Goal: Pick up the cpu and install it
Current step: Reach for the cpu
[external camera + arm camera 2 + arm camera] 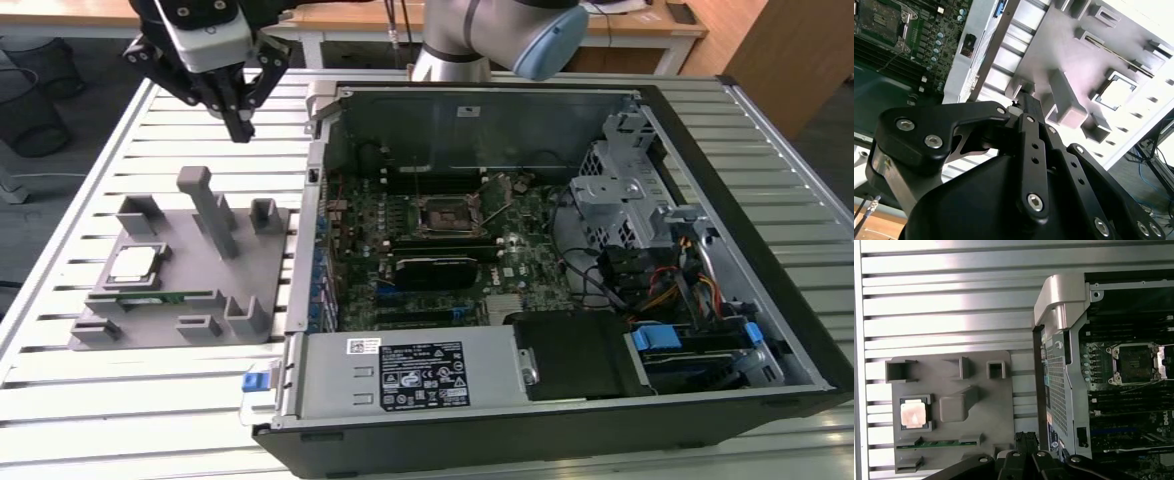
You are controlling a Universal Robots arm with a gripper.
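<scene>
One black, multi-link robot claw (240, 126) hangs in the air above the slatted aluminium table (94, 150); its fingers are drawn together to a point and carry nothing. In both wrist views the closed tips (1026, 438) sit over the strip of table between the grey plastic fixture with upright posts (180, 325) and the open black desktop computer case (561, 445).

The cpu (134, 262), a small flat square chip with a silvery-white top and a thin darker rim, lies level in a shallow square pocket of that fixture, on the side away from the case; it is well apart from the claw and not yet picked up. A long, narrow green memory stick (150, 297) lies in a slot just beside it; tall grey posts stand between the chip and the case.

Farther off, inside the case, the green motherboard's black square socket frame (437, 215) sits open and unfilled.

Judging the pickup: the fingers would have to part wider than the chip before descending; they should come down square to the pocket and centred over the cpu (914, 414), clear of the posts and the memory stick; a light hold on two opposite edges, then a straight, level lift, would keep the chip from tilting or catching the pocket wall.
</scene>
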